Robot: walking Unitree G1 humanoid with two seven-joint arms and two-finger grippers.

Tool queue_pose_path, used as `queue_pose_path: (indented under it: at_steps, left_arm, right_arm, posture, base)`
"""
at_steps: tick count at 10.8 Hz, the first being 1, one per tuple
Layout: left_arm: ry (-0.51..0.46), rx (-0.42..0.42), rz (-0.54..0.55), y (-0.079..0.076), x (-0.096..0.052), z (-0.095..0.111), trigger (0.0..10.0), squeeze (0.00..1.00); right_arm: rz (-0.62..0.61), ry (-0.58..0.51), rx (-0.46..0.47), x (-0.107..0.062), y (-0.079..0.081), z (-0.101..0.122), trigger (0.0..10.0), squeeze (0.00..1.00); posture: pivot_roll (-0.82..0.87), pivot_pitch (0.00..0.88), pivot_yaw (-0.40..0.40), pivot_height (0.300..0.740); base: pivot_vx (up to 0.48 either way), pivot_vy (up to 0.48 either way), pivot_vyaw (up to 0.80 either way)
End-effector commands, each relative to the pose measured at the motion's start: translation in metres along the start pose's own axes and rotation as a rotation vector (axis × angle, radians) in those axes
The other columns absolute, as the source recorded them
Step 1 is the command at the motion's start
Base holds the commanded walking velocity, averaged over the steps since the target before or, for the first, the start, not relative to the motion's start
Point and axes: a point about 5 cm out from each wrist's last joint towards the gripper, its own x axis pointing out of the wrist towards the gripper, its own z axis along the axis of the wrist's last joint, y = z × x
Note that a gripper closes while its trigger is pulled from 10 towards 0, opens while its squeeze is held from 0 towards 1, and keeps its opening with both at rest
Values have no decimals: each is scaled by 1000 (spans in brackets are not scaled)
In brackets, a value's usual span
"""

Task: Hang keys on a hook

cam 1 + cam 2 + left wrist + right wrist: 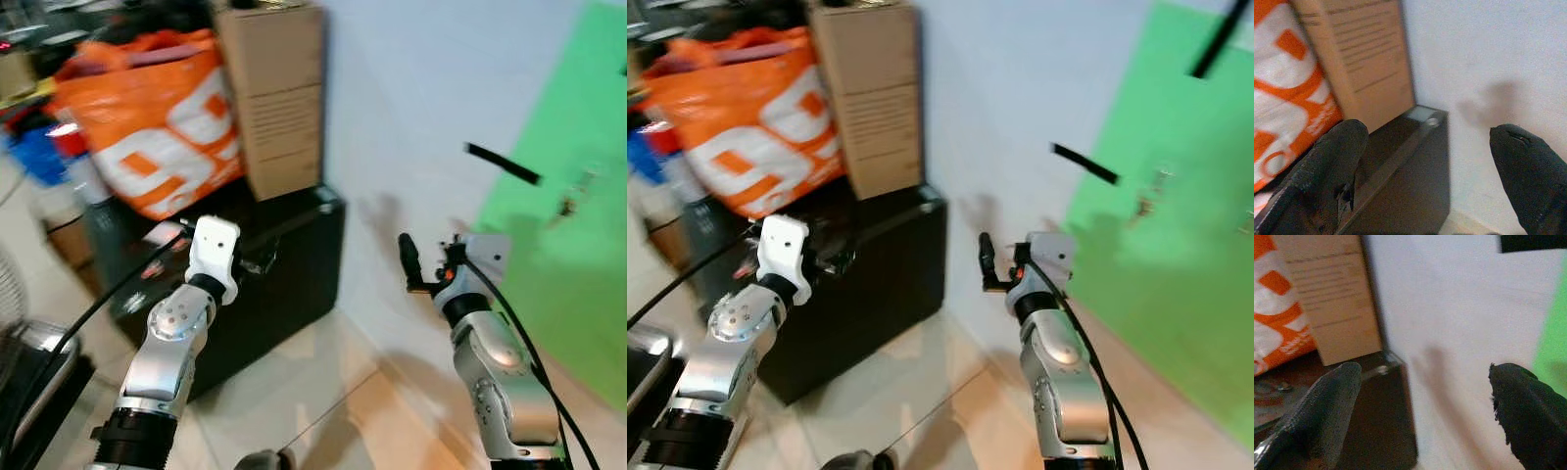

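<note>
Both arms are raised before a white wall. My left gripper (1425, 176) is open with nothing between its fingers, and it hovers over the black case (294, 264). My right gripper (423, 262) is also open and empty, close to the wall, between the case and a green panel (558, 264). Small blurred metal bits (576, 194) hang on the green panel; I cannot tell whether they are hooks or keys. Some small shiny things (1273, 387) lie blurred on the case top.
On the case stand a tall cardboard box (274, 98) and an orange and white bag (157, 117). A short black strip (502, 164) lies flat on the wall across the green panel's edge. Tiled floor (323, 392) lies below, with clutter at the far left.
</note>
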Motion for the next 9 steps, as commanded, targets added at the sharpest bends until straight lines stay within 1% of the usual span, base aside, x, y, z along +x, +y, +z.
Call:
queue_pose_path:
  at_steps: [1, 4, 6, 7, 8, 9]
  left_arm:
    - [-9, -1, 1, 1, -2, 4, 10000, 514]
    - [-3, 0, 8, 4, -5, 2, 10000, 522]
    - [1, 0, 6, 5, -7, 2, 10000, 525]
    - [6, 2, 1, 5, -7, 2, 10000, 525]
    - [7, 3, 1, 5, -8, 2, 10000, 525]
    - [10, 5, 1, 6, -8, 2, 10000, 525]
  right_arm:
    - [1, 35, 11, -1, -2, -6, 10000, 1000]
    - [46, 42, 7, -2, 4, -8, 10000, 1000]
    - [70, 51, -12, -4, 7, -10, 10000, 1000]
    - [45, 46, -41, -5, 5, -11, 10000, 1000]
    - [31, 42, -153, -5, 2, -12, 10000, 1000]
    - [61, 39, -113, -6, 4, -12, 10000, 1000]
  posture:
    - [-47, 0, 32, 740]
    - [-40, 0, 30, 740]
    - [-40, 0, 34, 740]
    - [-39, 0, 36, 740]
    - [-38, 0, 35, 740]
    - [-38, 0, 37, 740]
  base:
    - [315, 0, 0]
    - [316, 0, 0]
    - [319, 0, 772]
    - [322, 0, 775]
    - [319, 0, 775]
    - [322, 0, 706]
